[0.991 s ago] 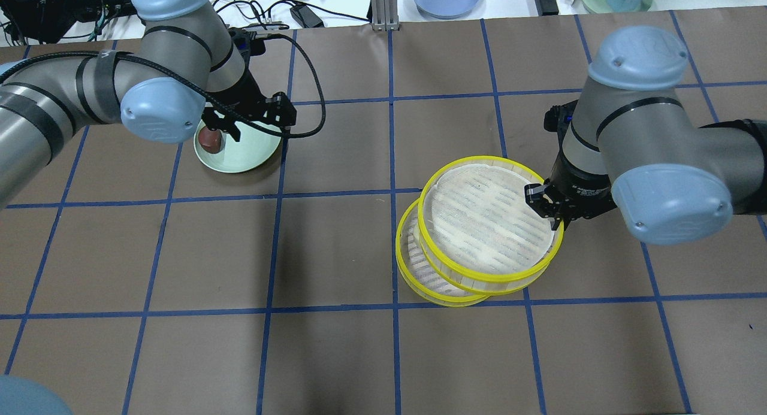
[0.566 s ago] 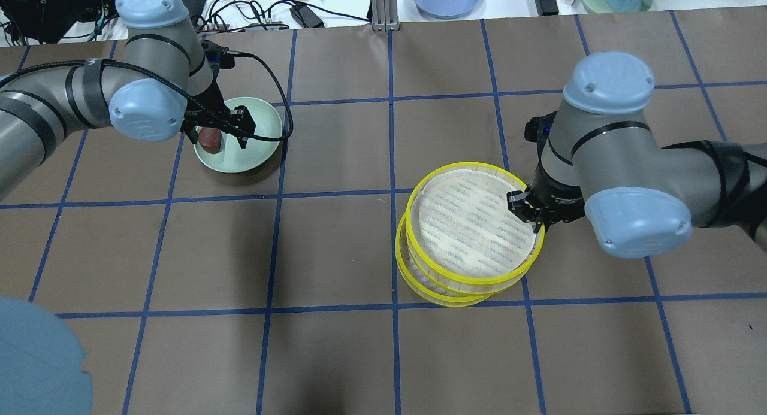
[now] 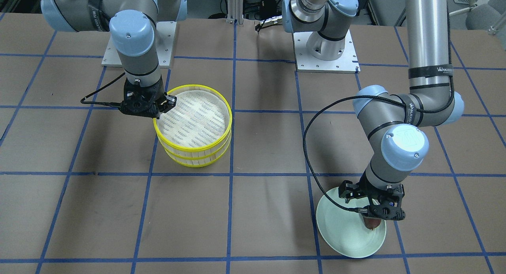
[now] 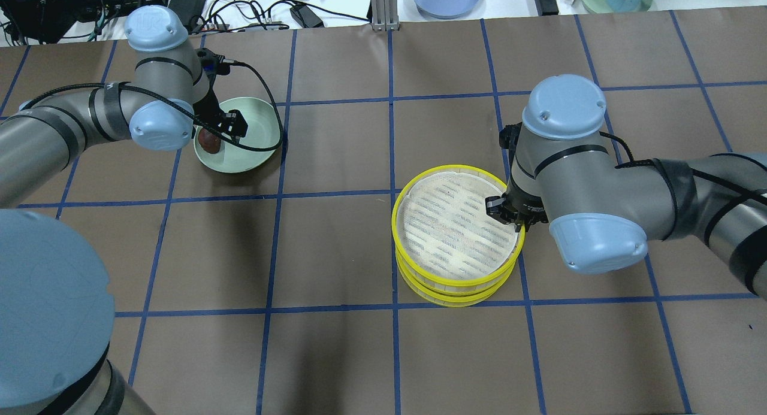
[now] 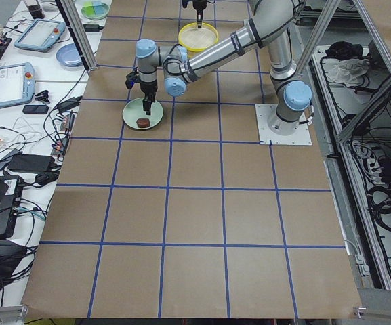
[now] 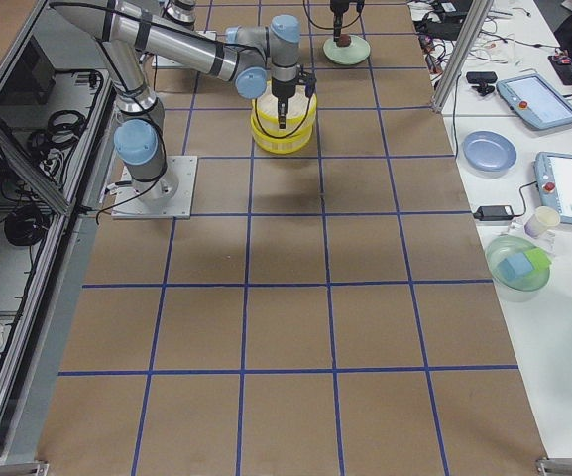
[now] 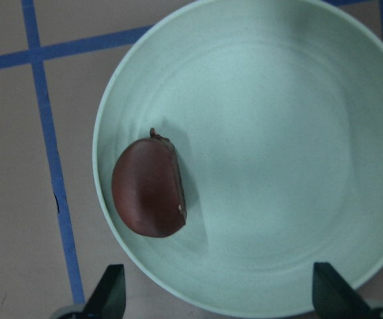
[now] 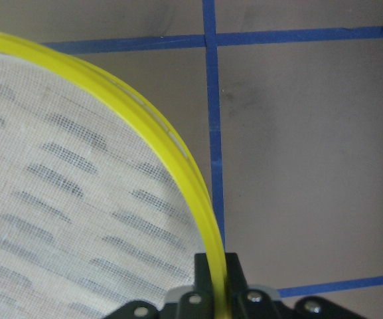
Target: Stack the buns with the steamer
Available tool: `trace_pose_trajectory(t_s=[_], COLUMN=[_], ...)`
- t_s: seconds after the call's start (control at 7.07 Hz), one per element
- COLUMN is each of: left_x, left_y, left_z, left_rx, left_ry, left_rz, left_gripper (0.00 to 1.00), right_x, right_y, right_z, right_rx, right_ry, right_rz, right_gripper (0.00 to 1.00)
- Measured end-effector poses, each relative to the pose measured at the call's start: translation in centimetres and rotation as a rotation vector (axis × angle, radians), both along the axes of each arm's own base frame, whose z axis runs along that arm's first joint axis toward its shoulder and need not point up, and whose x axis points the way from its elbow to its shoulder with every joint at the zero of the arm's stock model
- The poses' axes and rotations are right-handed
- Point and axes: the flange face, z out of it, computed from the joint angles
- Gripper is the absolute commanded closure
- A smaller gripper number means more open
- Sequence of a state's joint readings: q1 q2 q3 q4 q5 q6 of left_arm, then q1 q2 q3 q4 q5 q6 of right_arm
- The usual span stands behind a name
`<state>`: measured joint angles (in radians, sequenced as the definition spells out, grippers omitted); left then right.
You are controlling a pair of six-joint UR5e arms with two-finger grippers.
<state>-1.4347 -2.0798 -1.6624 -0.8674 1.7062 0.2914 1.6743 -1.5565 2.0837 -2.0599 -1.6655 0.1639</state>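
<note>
Steamer tier [image 4: 455, 229] stacked nearly square on its matching twin [image 4: 448, 295], toward the robot's right on the brown taped table [image 4: 335, 247], yellow rim pinched between the closed-down fingers of the right gripper [image 4: 509, 216]. Well apart, reddish-brown bun [image 7: 149, 197] lying near the edge of a pale green plate [image 7: 277, 133], beneath the left gripper [image 4: 220, 129], fingers spread wide and touching nothing.

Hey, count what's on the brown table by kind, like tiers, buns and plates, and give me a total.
Steamer tiers: 2 (top tier, bottom tier)
Bun: 1
Plate: 1
Total: 4
</note>
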Motion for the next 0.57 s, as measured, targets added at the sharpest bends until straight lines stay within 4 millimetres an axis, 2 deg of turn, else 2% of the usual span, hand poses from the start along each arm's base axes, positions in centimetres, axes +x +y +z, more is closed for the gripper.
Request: trace_pose_trajectory(t_s=[0.42, 0.57], left_x=[2.0, 2.5], left_y=[-1.1, -1.3], left_z=[-3.7, -4.2], left_rx=[0.000, 0.002], left_ry=[-0.005, -0.006], left_rz=[-0.051, -0.072], left_gripper=[0.03, 0.13], right_x=[0.0, 0.0], right_y=[0.2, 0.3], right_z=[-0.6, -0.9], right_rx=[0.010, 0.018], right_ry=[0.002, 0.002], right_rz=[-0.001, 0.000], right_gripper=[1.00, 1.00])
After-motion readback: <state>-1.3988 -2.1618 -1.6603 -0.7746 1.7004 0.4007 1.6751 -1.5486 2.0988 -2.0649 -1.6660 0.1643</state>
